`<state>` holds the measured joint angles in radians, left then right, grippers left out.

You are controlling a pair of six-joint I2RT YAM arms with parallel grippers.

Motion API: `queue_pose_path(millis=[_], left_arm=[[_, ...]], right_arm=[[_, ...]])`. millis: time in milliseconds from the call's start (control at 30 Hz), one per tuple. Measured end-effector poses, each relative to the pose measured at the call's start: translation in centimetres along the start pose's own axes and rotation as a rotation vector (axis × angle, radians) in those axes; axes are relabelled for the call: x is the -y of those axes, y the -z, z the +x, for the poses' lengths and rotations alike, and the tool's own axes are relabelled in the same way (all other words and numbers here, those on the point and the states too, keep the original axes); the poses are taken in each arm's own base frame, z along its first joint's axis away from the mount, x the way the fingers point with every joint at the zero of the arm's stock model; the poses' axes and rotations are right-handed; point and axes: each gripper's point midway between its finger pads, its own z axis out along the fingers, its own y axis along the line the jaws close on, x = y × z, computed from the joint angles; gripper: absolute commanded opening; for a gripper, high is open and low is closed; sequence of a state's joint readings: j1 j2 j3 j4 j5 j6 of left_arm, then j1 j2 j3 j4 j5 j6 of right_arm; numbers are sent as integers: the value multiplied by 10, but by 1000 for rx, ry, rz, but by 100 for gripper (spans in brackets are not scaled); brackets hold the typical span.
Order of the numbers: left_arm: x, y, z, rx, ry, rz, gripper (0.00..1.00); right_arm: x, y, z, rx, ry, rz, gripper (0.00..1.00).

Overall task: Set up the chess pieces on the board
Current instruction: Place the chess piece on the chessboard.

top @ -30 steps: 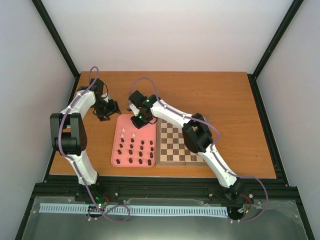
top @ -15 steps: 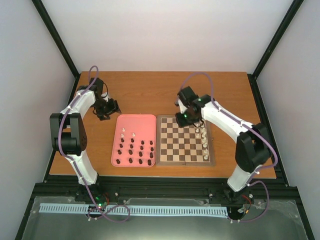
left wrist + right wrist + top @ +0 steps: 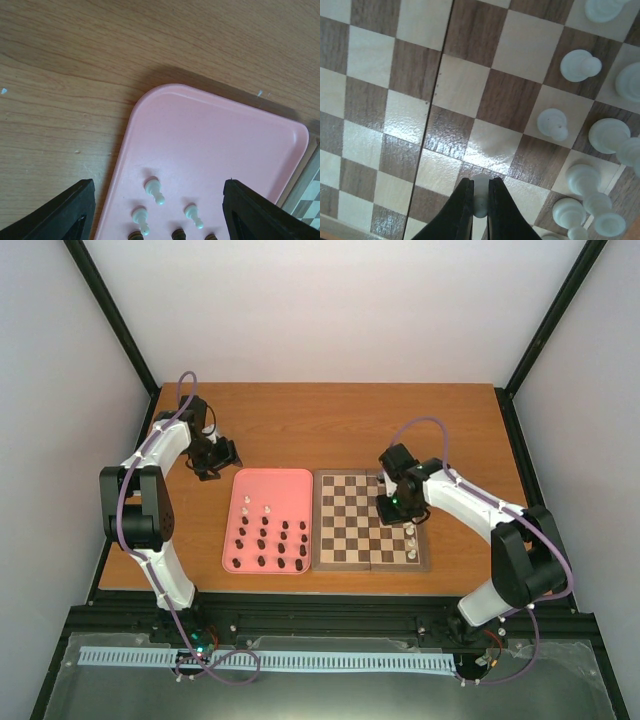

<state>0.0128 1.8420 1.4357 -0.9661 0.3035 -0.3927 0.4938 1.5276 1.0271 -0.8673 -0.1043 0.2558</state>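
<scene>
The right gripper (image 3: 480,184) is pinching a small cream chess piece (image 3: 479,205) between its black fingers and hanging over the right part of the square wooden checkered board (image 3: 345,525), just left of the cream pieces already standing (image 3: 410,537) along the board's right edge. The step in hand looks like placing this piece in the second column from the right. The next move is calling for a straight descent onto an empty square in that column, without brushing the neighbouring pawns, and only then a release. The left gripper (image 3: 157,200) is hovering with its fingers spread wide over the far left corner of the pink rectangular tray (image 3: 268,485), where three cream pieces (image 3: 155,190) and the dark brown pieces (image 3: 280,542) are waiting on the orange-brown wooden worktop (image 3: 400,420)
</scene>
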Motion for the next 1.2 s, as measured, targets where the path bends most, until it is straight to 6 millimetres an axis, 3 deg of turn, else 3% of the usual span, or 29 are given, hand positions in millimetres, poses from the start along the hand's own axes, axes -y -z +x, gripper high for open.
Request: queue_pose_path(millis=[333, 1200], left_arm=[[0, 0, 0, 0, 0, 0, 79], [0, 0, 0, 0, 0, 0, 79]], right_arm=[[25, -9, -4, 9, -81, 17, 3], [33, -19, 0, -17, -89, 46, 7]])
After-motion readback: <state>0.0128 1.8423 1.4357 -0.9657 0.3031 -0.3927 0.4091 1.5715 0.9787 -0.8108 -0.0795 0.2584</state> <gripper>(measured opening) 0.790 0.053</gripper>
